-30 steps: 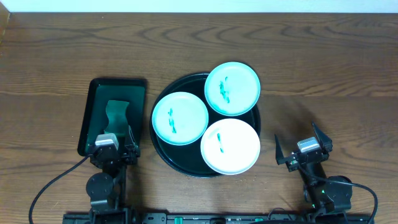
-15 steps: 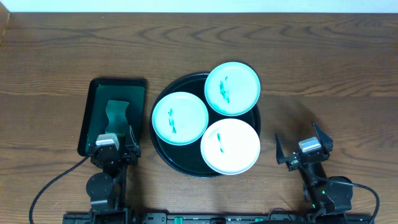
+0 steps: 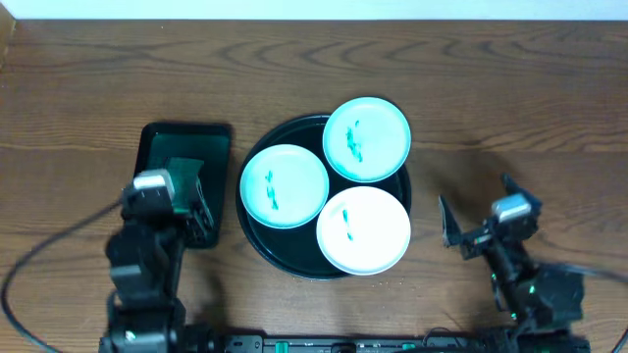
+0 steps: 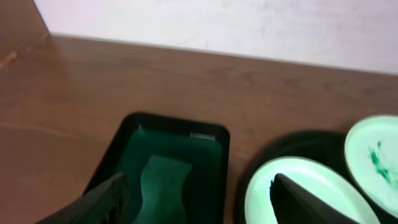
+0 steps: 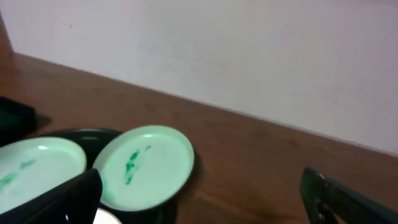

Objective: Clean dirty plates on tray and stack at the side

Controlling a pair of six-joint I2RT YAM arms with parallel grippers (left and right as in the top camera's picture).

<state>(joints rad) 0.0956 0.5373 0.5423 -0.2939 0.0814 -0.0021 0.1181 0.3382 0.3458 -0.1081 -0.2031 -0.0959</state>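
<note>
Three plates lie on the round black tray [image 3: 278, 252], each with a teal smear: one left [image 3: 284, 186], one at the back right [image 3: 366, 139], one at the front [image 3: 362, 230]. My left gripper [image 3: 193, 209] is open and empty above the near end of the green tray, left of the plates. In the left wrist view its fingers [image 4: 199, 199] frame the sponge [image 4: 163, 186] and the left plate [image 4: 298, 169]. My right gripper [image 3: 478, 208] is open and empty, right of the black tray. In the right wrist view [image 5: 205, 199] the back plate [image 5: 146, 165] is ahead on the left.
A rectangular dark green tray [image 3: 149, 157] holding a green sponge [image 3: 183, 172] sits left of the black tray. Bare wooden table [image 3: 510, 108] surrounds both. A pale wall [image 5: 249, 50] stands behind the table's far edge.
My left arm has risen and moved forward over the green tray's near end. My right arm has lifted and shifted slightly right. The plates have not moved.
</note>
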